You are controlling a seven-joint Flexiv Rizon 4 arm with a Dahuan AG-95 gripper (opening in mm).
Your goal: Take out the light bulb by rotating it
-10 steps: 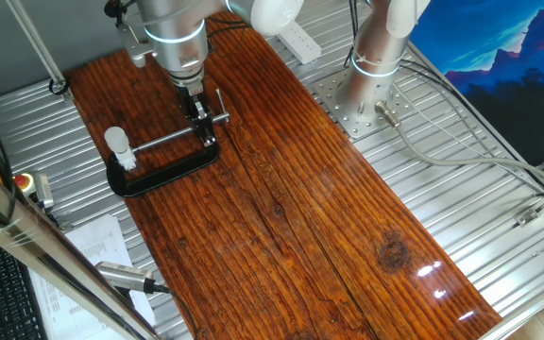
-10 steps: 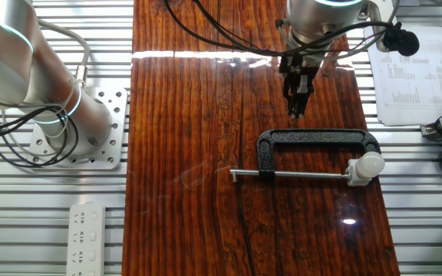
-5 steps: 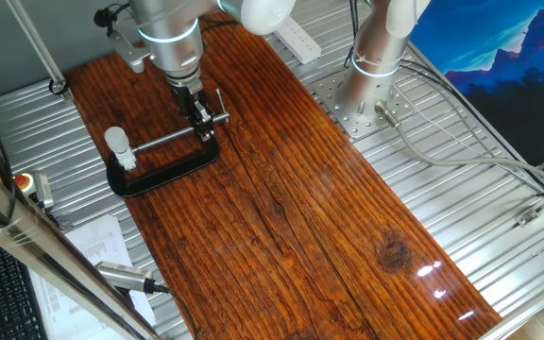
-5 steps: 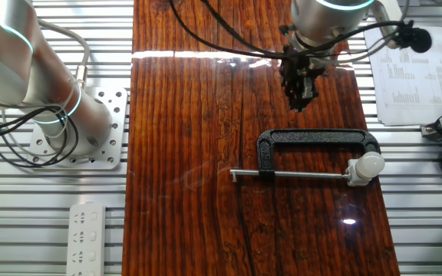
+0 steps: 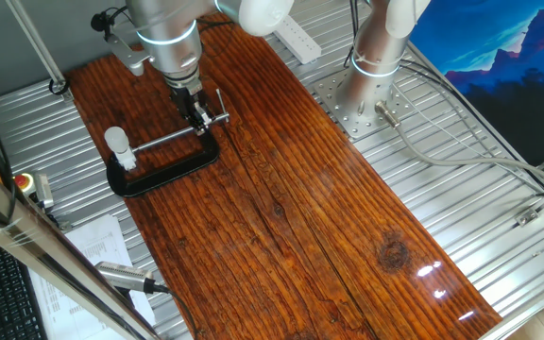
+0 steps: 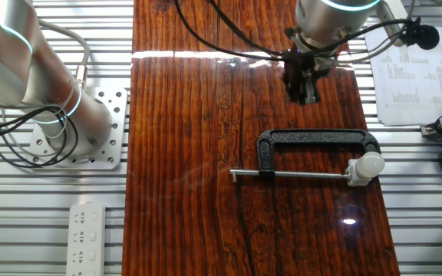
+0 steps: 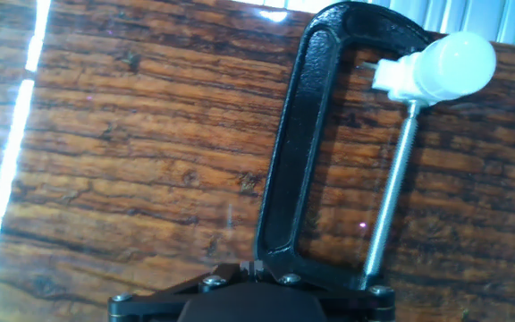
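The light bulb [image 6: 371, 163] sits at the screw-rod end of the black C-clamp [image 6: 317, 139], which lies flat on the wooden worktop [image 6: 190, 153]; the gripper [image 6: 301, 90] hangs above the boards at about eleven o'clock from the bulb, apart from it and near the clamp's spine; its jaws seem drawn together on nothing, though the hand view shows no fingertips.

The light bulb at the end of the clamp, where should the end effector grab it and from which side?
Probably by the rounded frosted dome of the light bulb, coming down from above. It stands upright at one end of the black C-clamp, its lower part seated in the white socket, so only the dome is free to pinch and twist. The end effector is apart from it.
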